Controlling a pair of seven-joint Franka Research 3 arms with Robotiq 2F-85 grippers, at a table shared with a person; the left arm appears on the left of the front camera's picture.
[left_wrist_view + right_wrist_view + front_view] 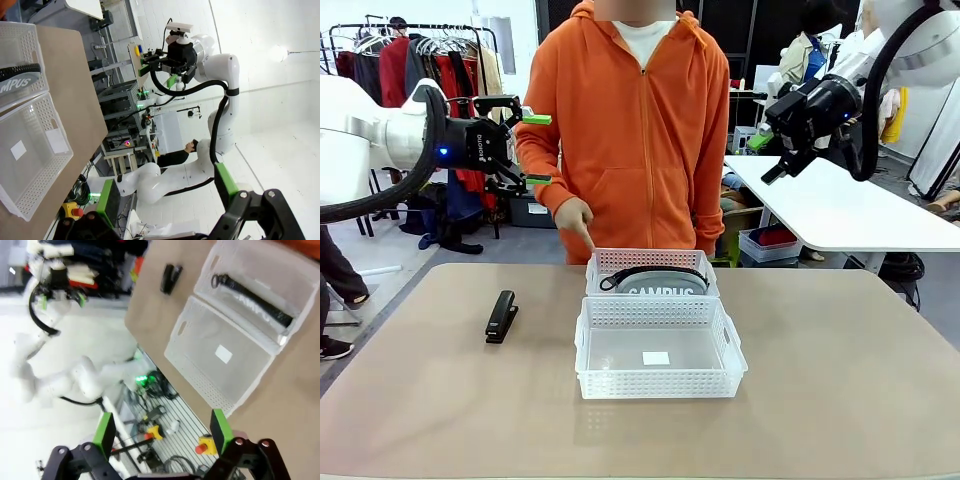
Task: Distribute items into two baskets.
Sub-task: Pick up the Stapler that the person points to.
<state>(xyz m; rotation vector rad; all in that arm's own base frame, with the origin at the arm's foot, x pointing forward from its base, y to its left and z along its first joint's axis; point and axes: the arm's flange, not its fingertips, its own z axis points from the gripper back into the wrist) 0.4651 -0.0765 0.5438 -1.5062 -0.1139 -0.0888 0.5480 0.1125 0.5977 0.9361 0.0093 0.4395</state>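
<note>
The black stapler (501, 316) (171, 277) lies on the table left of the two baskets. The grey "CAMPUS" pencil case (655, 282) (250, 300) (15, 82) lies in the far basket (655, 258) (220, 265) (20, 35). The near basket (660, 382) (195, 375) (55, 145) holds only a white label. My left gripper (536, 150) (167, 190) hangs open high at the left, well above the stapler. High at the right, my right gripper (765, 158) (162, 432) is open too, with nothing between its fingers.
A person in an orange hoodie (630, 140) stands at the far edge, one hand (575, 218) pointing down near the far basket's left corner. The tabletop (840, 380) is bare on the right. A white side table (840, 210) stands behind on the right.
</note>
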